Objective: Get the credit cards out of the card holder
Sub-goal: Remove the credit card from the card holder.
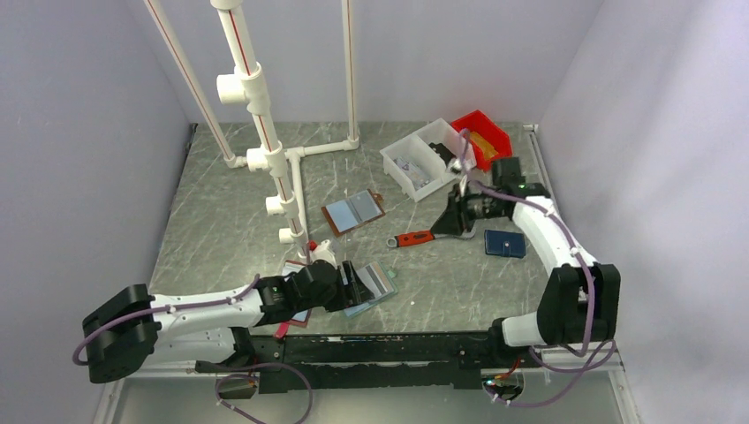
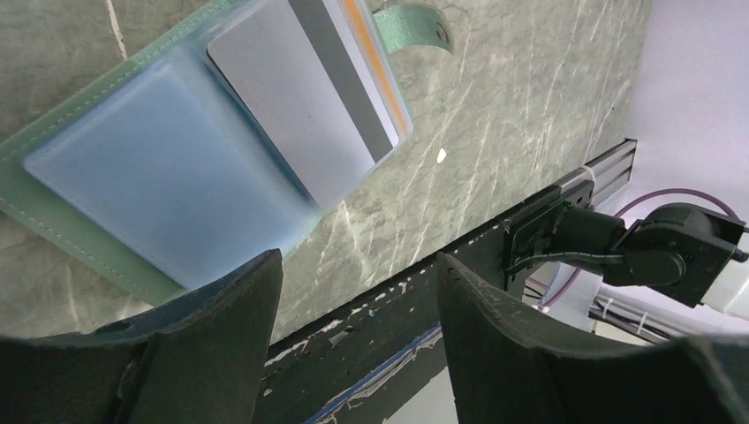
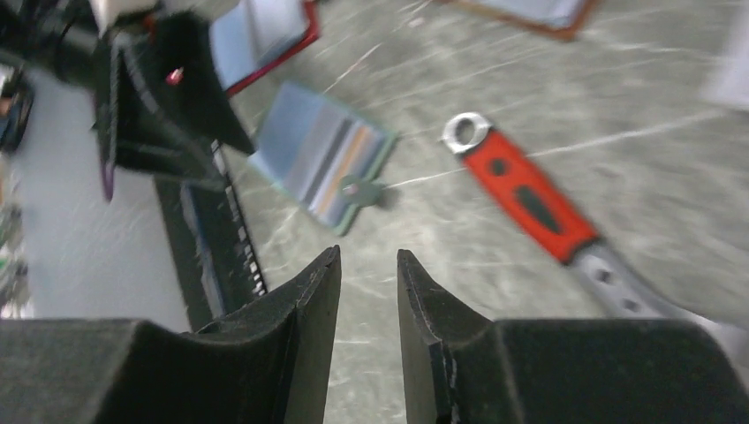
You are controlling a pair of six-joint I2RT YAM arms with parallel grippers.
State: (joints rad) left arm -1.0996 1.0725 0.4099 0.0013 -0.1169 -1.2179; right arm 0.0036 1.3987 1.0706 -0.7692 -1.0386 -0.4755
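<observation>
Left jaws are standing wide apart and gripping nothing, hovering low at the edge of the card holder [image 2: 132, 177]; whether they are touching it cannot be told. Right jaws are standing a narrow gap apart, also gripping nothing, well to the far right of the card holder and near one red-handled wrench [image 3: 521, 190].

The one card holder is lying open on the table [image 1: 221, 203]. The credit cards [image 2: 291, 115] are sitting in the panel farther from the left jaws. One grey face and an orange-striped edge are showing; their count cannot be told.

Two further folders are lying out: the maroon-edged folder [image 3: 265, 35] just left of the card holder, the brown-edged folder [image 1: 353, 210] beyond it.

The left arm [image 1: 203, 309] is reaching low along the table's near edge. The right arm [image 1: 548, 230] is bending inward, its jaws pointing toward the card holder.
</observation>
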